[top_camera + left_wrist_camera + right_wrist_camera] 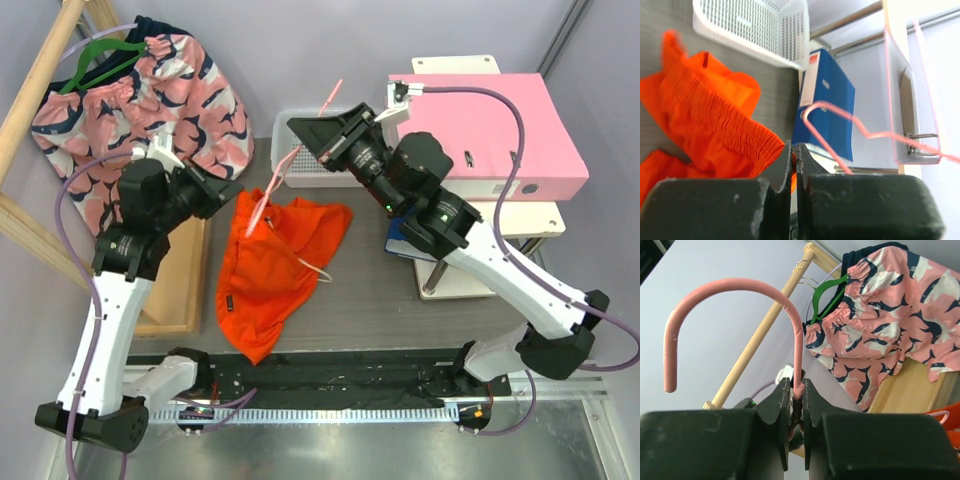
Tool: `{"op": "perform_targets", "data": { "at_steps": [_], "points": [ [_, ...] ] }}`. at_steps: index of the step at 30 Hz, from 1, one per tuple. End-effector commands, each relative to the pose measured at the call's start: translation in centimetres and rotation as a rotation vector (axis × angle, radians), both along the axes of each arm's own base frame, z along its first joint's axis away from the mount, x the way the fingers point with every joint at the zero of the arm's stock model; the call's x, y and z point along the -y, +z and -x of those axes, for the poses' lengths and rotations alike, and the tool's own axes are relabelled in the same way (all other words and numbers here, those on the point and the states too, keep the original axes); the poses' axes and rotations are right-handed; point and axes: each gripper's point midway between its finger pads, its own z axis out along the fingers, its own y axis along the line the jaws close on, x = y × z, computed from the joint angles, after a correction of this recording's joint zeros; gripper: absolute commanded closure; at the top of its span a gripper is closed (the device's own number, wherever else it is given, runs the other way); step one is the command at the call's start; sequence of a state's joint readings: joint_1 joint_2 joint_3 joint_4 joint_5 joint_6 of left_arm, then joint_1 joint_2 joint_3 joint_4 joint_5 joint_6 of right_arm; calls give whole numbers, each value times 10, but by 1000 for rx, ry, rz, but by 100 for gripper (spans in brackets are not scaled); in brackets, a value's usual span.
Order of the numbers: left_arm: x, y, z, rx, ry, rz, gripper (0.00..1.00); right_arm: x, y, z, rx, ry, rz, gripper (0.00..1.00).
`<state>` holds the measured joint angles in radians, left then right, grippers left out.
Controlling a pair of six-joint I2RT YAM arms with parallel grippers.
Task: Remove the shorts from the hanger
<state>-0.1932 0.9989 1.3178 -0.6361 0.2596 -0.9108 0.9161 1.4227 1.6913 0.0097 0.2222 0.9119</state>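
The orange shorts [275, 270] hang crumpled between the arms. My left gripper [238, 196] is shut on their elastic waistband edge, seen in the left wrist view [715, 115] with orange fabric between the jaws of that gripper [794, 150]. The pale pink hanger [278, 178] runs slantwise from the shorts' top up to its hook. My right gripper [320, 138] is shut on the hanger's neck just below the hook [730, 287], as the right wrist view of that gripper [797, 390] shows. The hanger wire [840, 127] shows beside the left jaws.
A white mesh basket [300, 160] stands behind the shorts. A pink binder [500, 130] and a blue binder [827, 100] are at the right. A pink patterned garment [150, 100] on a green hanger [827, 292] hangs from a wooden rack [40, 70] at the left.
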Motion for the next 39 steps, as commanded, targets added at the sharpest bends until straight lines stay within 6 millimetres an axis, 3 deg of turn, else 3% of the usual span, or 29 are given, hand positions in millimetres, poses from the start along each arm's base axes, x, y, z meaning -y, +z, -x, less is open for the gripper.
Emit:
{"op": "perform_targets", "data": {
  "at_steps": [1, 5, 7, 8, 11, 14, 15, 18, 19, 21, 22, 23, 26, 28, 31, 33, 37, 39],
  "points": [
    [-13, 112, 28, 369, 41, 6, 100, 51, 36, 26, 94, -68, -29, 99],
    [-33, 150, 67, 519, 102, -14, 100, 65, 31, 29, 114, -114, 29, 99],
    [-23, 162, 80, 554, 36, 24, 100, 72, 35, 31, 126, -128, 25, 99],
    [-19, 169, 81, 574, 16, 52, 100, 73, 37, 31, 138, -137, 35, 99],
    [0, 165, 67, 546, -71, 128, 100, 73, 36, 29, 137, -145, 58, 99],
    [15, 144, 35, 472, -121, 133, 99, 69, 36, 34, 155, -115, 63, 99],
    [21, 129, 14, 421, -126, 124, 100, 69, 36, 35, 162, -111, 64, 99],
    [35, 119, -12, 374, -167, 113, 100, 74, 37, 38, 175, -114, 70, 99],
    [51, 100, -31, 310, -201, 100, 100, 75, 35, 38, 175, -119, 79, 99],
    [66, 104, -41, 316, -216, 75, 100, 84, 38, 40, 182, -141, 78, 99],
    [78, 92, -54, 285, -225, 62, 100, 85, 36, 40, 188, -149, 87, 99],
    [94, 92, -51, 286, -260, 61, 100, 90, 38, 42, 193, -158, 84, 99],
    [110, 67, -64, 247, -237, 12, 100, 98, 37, 42, 196, -186, 100, 99],
    [109, 49, -70, 221, -219, -23, 100, 103, 36, 43, 202, -197, 108, 99],
    [96, 0, -75, 128, -162, -119, 100, 104, 33, 45, 205, -195, 121, 99],
    [87, -17, -74, 103, -139, -176, 100, 100, 29, 45, 207, -183, 137, 99],
    [57, -89, -69, -56, -82, -385, 100, 89, 24, 45, 212, -145, 157, 99],
    [45, -116, -60, -113, -105, -488, 99, 86, 24, 47, 219, -129, 162, 99]
  ]
}}
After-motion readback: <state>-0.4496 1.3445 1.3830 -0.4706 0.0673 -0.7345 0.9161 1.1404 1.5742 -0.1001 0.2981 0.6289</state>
